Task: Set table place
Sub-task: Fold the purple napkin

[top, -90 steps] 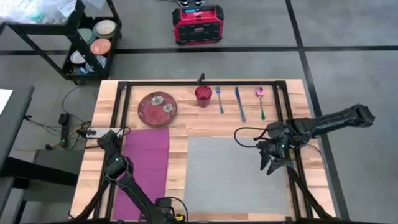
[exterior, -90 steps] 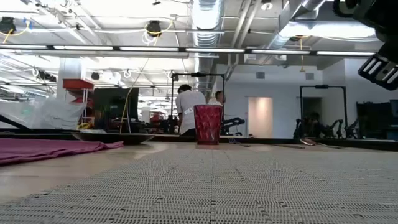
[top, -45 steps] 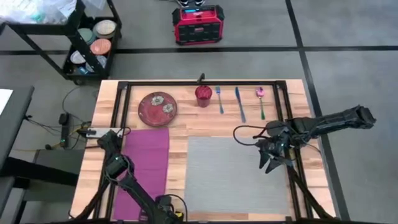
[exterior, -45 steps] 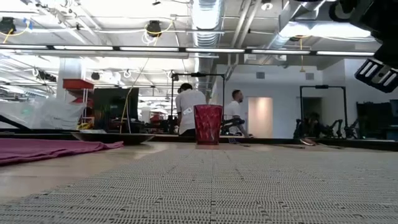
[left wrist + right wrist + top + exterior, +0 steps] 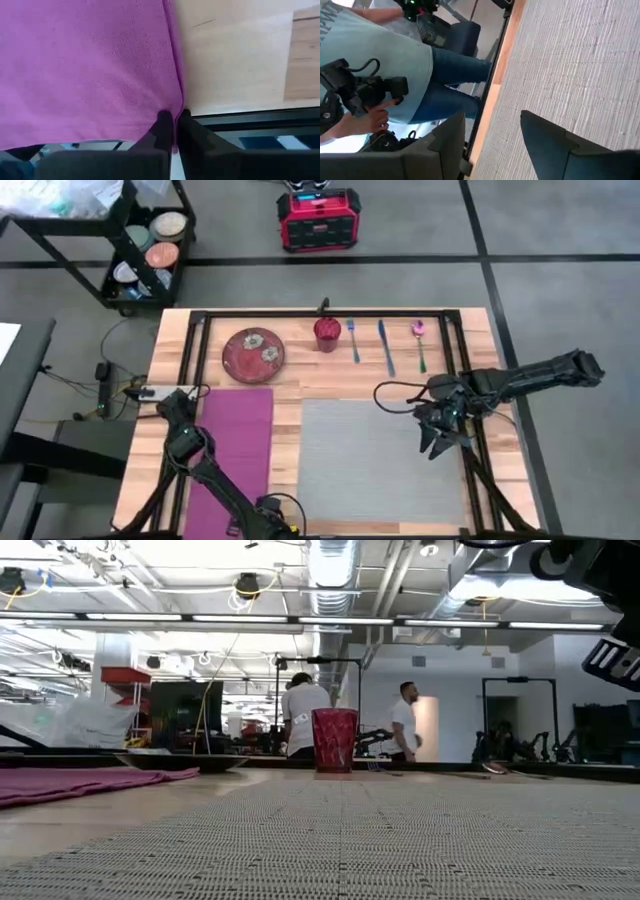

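Right pincer (image 5: 436, 442) open, above grey place (image 5: 375, 460) right edge; left pincer (image 5: 171, 131) pinching magenta napkin (image 5: 85, 65).

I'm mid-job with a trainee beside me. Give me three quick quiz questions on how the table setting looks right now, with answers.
1. True or false: the left pincer is shut on the napkin.
2. Which lies directly beside the grey placemat: A plate, B napkin, C cup?
3. Fill in: the right pincer hangs with its fingers ____ over the placemat's edge.

Key
1. True: its fingers pinch the cloth's edge at the table rim.
2. B
3. open
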